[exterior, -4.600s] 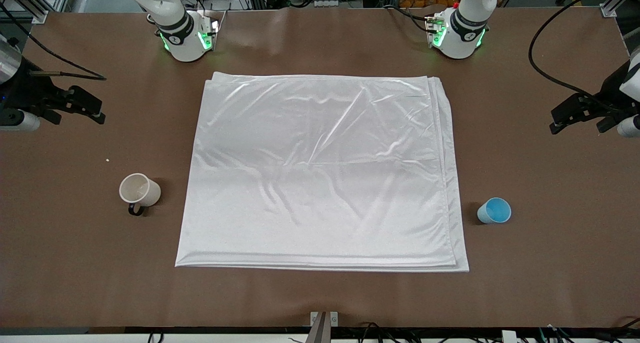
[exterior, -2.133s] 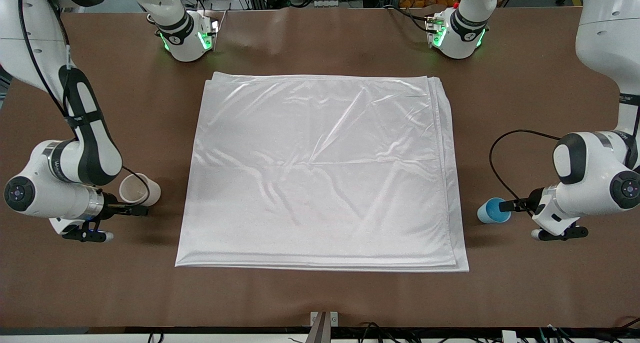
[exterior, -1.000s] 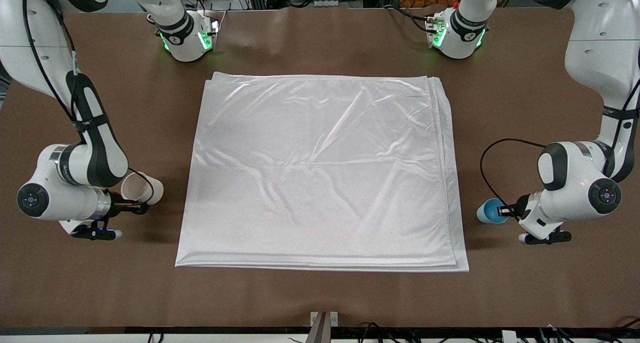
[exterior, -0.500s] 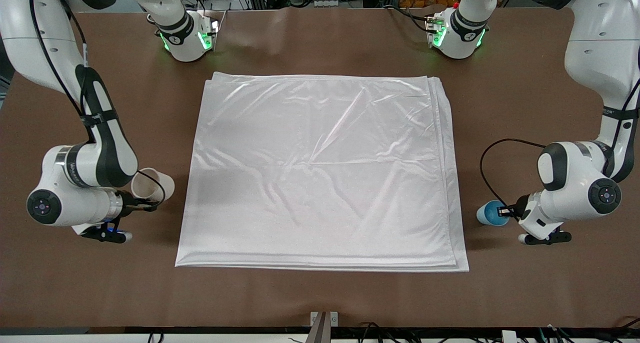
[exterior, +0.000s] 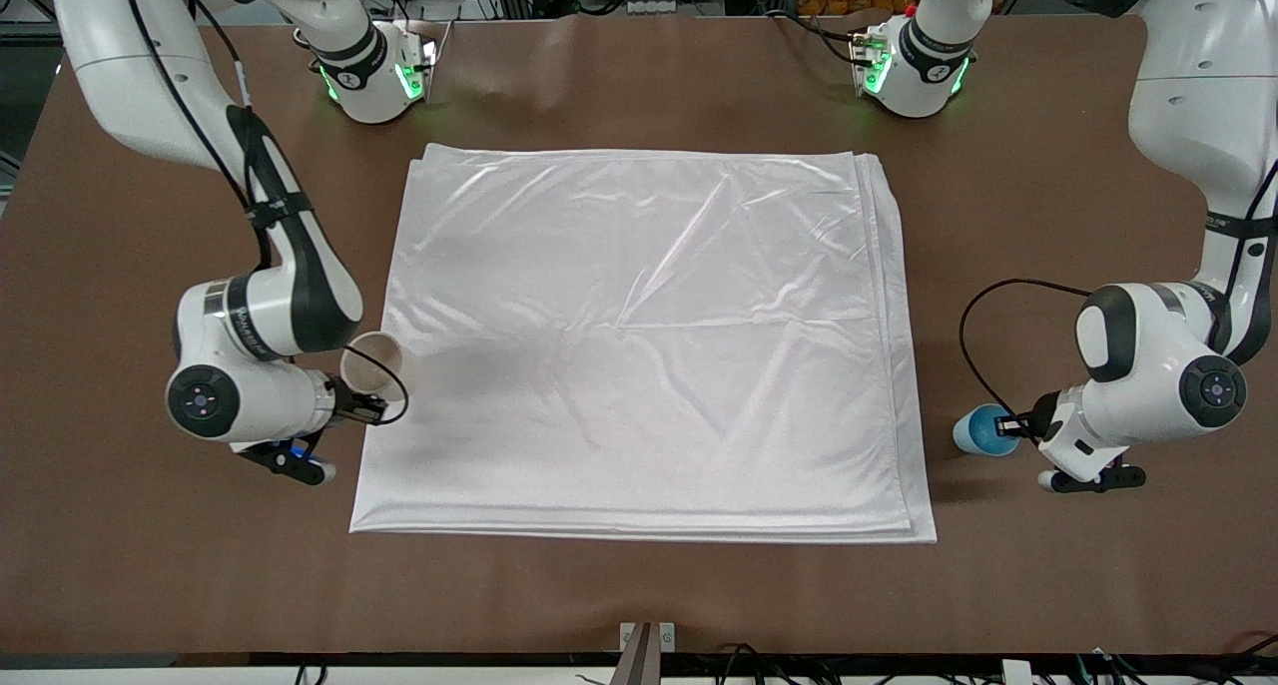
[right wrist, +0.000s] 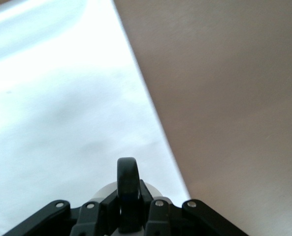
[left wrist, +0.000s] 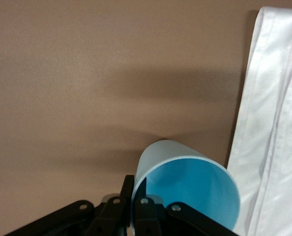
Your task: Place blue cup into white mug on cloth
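The right gripper (exterior: 367,408) clamps the white mug (exterior: 373,362) by its black handle (right wrist: 128,189) and holds it over the cloth (exterior: 639,345) edge at the right arm's end. The left gripper (exterior: 1010,425) pinches the blue cup's (exterior: 976,430) rim; the cup sits just beside the cloth at the left arm's end, apparently on the table (exterior: 1098,585).

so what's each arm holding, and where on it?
Right gripper: white mug, by its black handle. Left gripper: blue cup, pinched at the rim.
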`<control>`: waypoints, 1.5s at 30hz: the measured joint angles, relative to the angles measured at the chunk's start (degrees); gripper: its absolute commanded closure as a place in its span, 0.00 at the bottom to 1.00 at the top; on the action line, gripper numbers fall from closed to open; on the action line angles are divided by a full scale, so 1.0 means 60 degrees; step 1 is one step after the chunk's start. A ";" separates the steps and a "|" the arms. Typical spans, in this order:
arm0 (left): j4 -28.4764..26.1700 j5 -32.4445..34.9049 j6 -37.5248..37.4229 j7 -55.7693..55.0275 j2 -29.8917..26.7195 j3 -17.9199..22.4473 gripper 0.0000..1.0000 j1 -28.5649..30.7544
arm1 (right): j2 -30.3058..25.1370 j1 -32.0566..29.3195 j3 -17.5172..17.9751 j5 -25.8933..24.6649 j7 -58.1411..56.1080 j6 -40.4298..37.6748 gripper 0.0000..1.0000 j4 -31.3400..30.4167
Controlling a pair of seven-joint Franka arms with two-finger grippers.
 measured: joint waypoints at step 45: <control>0.0193 0.0001 -0.0781 0.0027 -0.1828 -0.0958 1.00 -0.0033 | 0.0599 0.4260 -0.0063 0.0677 0.7900 0.1749 1.00 0.0194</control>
